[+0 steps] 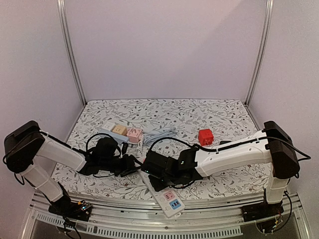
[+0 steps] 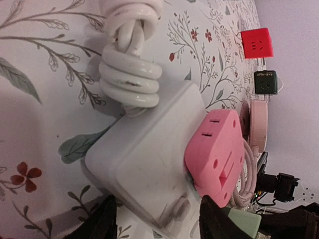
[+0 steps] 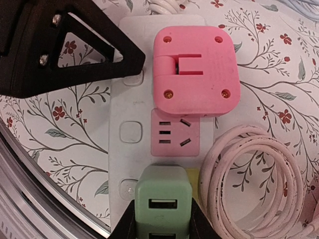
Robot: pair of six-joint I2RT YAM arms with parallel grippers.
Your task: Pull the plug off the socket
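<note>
A white power strip (image 3: 130,109), the socket, lies on the flowered cloth. It carries a pink plug (image 3: 194,69) at its cord end and a green USB plug (image 3: 163,196) two outlets down, with a bare pink outlet between them. My right gripper (image 3: 163,226) is shut on the green plug, one finger on each of its sides. My left gripper (image 2: 157,201) is part open over the strip's (image 2: 144,159) edge beside the pink plug (image 2: 217,149), with one finger on its top face. From above, both grippers (image 1: 135,164) (image 1: 155,170) meet over the strip (image 1: 167,196).
A coiled pink cable (image 3: 259,184) lies right of the strip. The strip's white cord is bundled (image 2: 130,74) past its far end. A red cube (image 1: 205,136), small pastel blocks (image 1: 119,129) and a pale cable (image 1: 159,135) sit further back. The metal table edge (image 1: 149,219) runs just beneath the strip.
</note>
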